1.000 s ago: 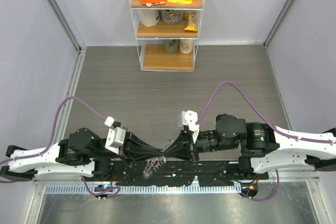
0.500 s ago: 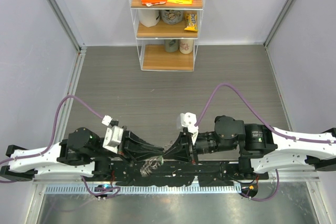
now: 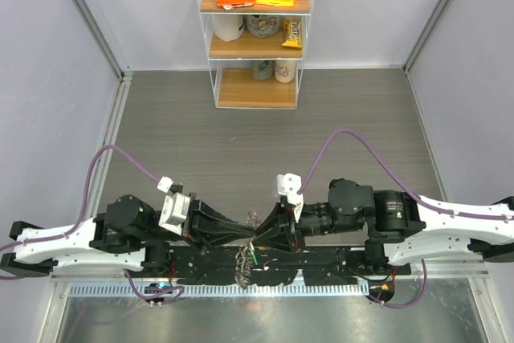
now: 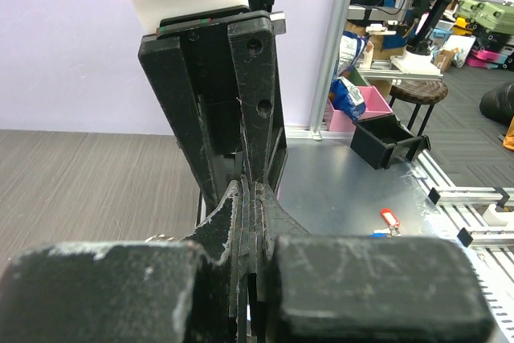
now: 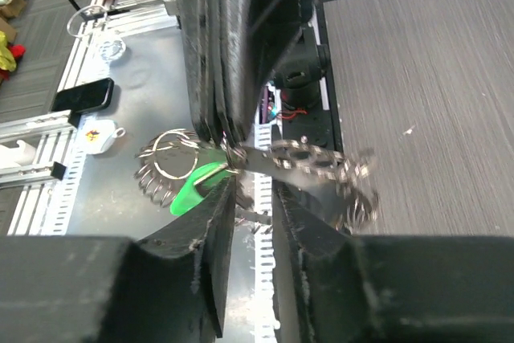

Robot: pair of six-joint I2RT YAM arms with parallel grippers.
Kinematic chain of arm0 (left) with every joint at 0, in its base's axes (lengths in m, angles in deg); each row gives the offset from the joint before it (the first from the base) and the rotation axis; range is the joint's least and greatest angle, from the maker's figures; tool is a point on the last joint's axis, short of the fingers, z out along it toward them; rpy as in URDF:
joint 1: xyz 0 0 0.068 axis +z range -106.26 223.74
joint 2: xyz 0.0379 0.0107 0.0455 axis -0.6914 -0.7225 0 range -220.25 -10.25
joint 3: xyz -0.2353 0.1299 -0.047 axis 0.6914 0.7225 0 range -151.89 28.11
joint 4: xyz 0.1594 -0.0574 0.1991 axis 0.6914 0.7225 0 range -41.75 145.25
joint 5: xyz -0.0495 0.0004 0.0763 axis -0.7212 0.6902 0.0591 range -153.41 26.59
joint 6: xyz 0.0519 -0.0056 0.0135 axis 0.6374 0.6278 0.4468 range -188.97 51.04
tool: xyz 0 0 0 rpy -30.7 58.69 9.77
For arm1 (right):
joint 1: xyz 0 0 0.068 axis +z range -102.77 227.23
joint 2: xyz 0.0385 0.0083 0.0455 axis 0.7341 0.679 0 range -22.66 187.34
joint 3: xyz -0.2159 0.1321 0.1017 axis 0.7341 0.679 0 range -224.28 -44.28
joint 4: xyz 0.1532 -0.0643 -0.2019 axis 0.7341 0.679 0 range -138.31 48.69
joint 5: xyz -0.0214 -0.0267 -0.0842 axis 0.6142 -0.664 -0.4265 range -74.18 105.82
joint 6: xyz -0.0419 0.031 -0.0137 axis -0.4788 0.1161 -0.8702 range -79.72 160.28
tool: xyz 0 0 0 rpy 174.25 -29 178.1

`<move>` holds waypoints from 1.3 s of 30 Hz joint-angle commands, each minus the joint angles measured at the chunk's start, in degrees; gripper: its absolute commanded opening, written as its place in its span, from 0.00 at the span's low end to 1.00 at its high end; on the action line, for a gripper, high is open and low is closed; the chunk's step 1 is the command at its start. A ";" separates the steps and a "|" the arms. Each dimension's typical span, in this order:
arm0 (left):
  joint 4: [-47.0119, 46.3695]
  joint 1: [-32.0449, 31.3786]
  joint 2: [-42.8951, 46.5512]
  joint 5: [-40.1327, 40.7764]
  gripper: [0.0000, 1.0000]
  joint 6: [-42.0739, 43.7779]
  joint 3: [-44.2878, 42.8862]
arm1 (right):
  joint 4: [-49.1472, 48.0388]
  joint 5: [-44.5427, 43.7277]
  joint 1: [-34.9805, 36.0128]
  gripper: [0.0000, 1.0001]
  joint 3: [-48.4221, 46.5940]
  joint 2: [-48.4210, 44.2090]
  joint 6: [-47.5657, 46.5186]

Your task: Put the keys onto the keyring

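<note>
Right wrist view: the keyring [image 5: 313, 160] hangs in the air above the middle of the table's near edge. The left gripper [image 5: 229, 140] pinches it at one spot, with its fingers pressed together on the wire.

The likeliest trouble is that the heavy bunch swings and drags the ring out of that thin pinch. It would then drop past the near edge onto the metal sheet [image 5: 144, 78] beyond. The green key [image 5: 195, 188] sits just beside the pinch, and if the ring's split is not held open it may slide away rather than on.

The keyring looks like a chain of silvery-grey keys, blurred, trailing toward the wood-grain table [image 5: 418, 78]. Thin wire loops [image 5: 165, 165] show on the other side of the pinch. No black-headed key can be picked out.

The right gripper [image 5: 254, 194] sits just under the ring with its fingers a narrow gap apart. They hold nothing.
</note>
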 commanded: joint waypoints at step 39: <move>-7.43 -0.07 1.35 -0.38 0.00 0.88 -0.08 | 1.98 -1.31 0.11 0.14 -10.46 3.52 -9.29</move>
